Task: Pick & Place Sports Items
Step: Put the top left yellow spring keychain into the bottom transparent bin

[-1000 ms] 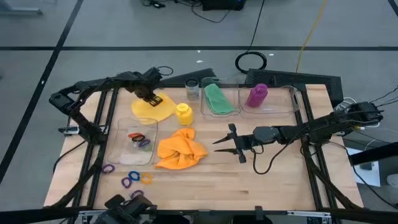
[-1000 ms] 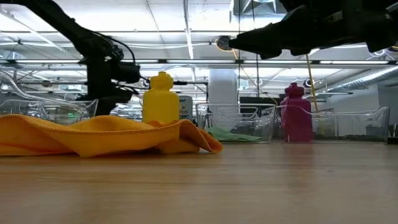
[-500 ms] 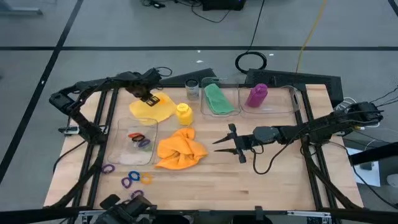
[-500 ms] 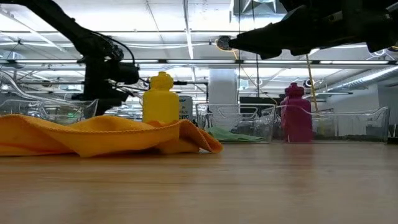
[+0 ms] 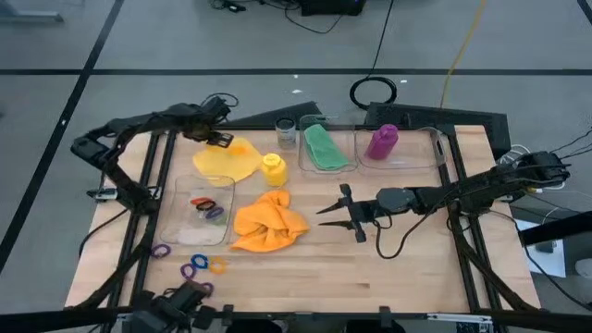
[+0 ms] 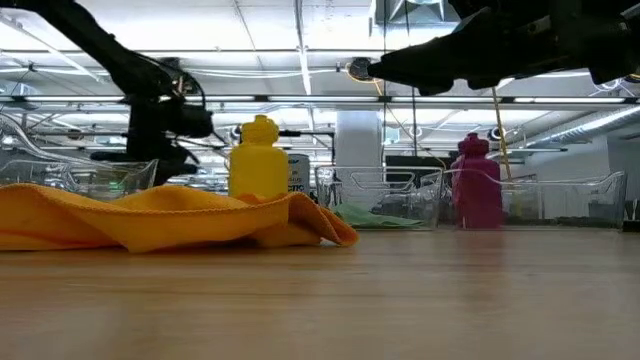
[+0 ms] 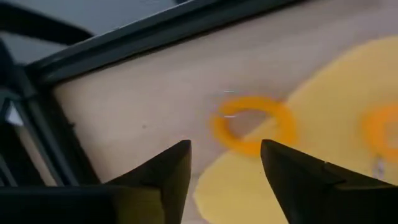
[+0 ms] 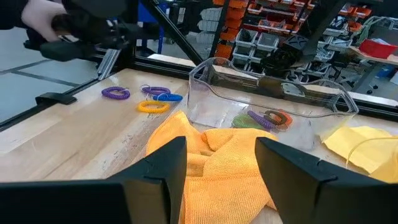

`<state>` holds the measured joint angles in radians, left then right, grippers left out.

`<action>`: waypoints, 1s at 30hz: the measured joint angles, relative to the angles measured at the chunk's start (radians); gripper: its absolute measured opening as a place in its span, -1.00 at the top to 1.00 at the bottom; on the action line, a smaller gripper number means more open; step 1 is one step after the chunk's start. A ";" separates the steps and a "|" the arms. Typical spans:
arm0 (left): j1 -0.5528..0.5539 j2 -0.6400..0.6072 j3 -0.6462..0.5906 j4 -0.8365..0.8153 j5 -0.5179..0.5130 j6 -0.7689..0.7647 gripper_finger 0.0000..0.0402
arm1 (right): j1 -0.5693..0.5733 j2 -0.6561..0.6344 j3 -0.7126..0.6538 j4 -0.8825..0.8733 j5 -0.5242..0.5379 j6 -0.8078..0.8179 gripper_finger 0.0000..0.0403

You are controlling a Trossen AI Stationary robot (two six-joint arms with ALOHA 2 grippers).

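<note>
Left hand (image 7: 225, 168) spread above orange ring (image 7: 253, 124) at yellow cloth (image 5: 227, 160) edge, right hand (image 5: 344, 212) apparently spread, empty

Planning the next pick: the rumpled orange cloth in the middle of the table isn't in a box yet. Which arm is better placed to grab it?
Probably the right. The right gripper hangs open just beside the rumpled orange cloth, facing it. The left gripper is at the table's far edge by the flat yellow cloth.

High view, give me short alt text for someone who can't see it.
Seen from above, a wooden table holds an orange cloth, a yellow cloth, a yellow bottle and clear boxes with a green cloth and purple bottle. The left hand is at the yellow cloth's far edge; the right hand hovers mid-table.
</note>
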<state>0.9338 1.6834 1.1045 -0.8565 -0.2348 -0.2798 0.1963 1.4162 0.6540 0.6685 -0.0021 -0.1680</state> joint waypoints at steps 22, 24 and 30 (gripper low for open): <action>0.060 0.046 -0.055 0.172 0.026 0.029 0.34 | 0.000 0.000 0.000 0.001 0.000 -0.008 0.33; 0.061 0.064 -0.055 0.171 0.026 0.035 0.35 | 0.000 0.000 0.000 0.001 0.000 -0.008 0.33; 0.062 0.081 -0.055 0.175 0.028 0.042 0.34 | 0.000 0.000 0.000 0.001 0.000 -0.008 0.33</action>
<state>0.9955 1.7641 1.0500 -0.6815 -0.2066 -0.2382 0.1960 1.4162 0.6540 0.6692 -0.0021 -0.1761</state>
